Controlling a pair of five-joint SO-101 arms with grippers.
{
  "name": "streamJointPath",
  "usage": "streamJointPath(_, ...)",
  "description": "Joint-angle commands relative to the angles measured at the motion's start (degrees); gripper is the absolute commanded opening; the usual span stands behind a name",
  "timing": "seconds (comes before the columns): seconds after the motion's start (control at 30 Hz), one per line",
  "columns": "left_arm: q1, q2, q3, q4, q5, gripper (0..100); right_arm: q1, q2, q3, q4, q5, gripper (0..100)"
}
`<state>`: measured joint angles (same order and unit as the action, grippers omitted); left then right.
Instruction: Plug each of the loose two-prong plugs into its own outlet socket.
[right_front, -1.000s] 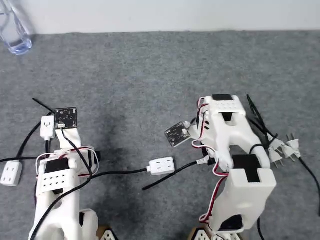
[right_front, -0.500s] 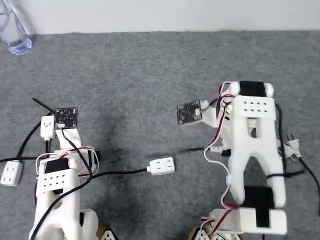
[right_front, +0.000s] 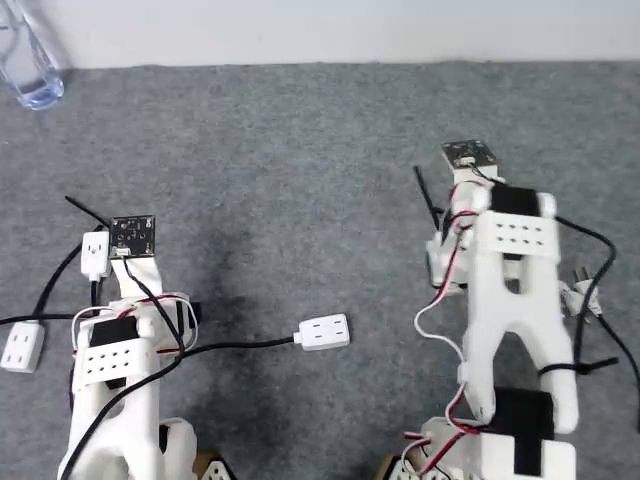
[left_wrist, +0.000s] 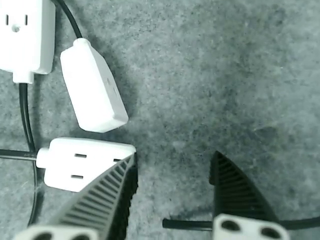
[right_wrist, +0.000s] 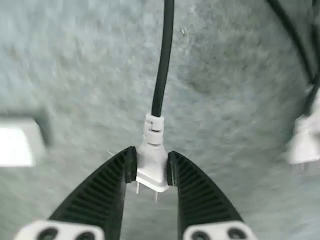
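The right gripper is closed on a small white plastic two-prong plug, which is pinched by its body between the black ribbed fingers. The prongs are turned back toward the wrist, and a round black cord is led away from the plug over the grey felt table covering.

The left gripper is held spread with nothing between its fingers, close over the covering. One fingertip is set just beside a white rectangular outlet socket, whose two slots are seen empty. A second white socket block, near it, is also empty.

In the high view a third white socket on a black lead is laid face up between the two arms, unoccupied and well apart from the right arm. Further loose white plugs are left on the covering beside that arm.

The task is judged barely begun: one plug is gripped but no plug is seated, and the gripped plug remains to be carried to a socket.
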<state>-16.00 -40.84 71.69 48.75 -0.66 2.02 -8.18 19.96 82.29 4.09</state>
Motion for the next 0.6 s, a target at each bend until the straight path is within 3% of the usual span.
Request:
streamJointPath(0.0, 0.09, -0.88, -0.22, -1.49, 0.53, 23, -2.15, -2.15, 2.02, -1.8, -7.47, 0.9)
streamJointPath(0.17, 0.35, -0.88, -0.22, -1.49, 0.53, 23, -3.47, -2.51, 8.88, -10.51, -10.73, 0.8)
streamJointPath(0.3, 0.35, -0.88, -0.22, -1.49, 0.53, 23, 2.86, -2.59, 15.56, -26.51, -33.67, 0.6)
streamJointPath(0.4, 0.35, -0.88, -0.22, -1.49, 0.53, 23, 4.53, -2.59, 18.02, -31.08, -34.99, 0.7)
streamJointPath(0.57, 0.35, -0.88, -0.22, -1.58, 0.53, 23, 3.74, -2.07, 18.55, -28.79, -38.95, 1.0)
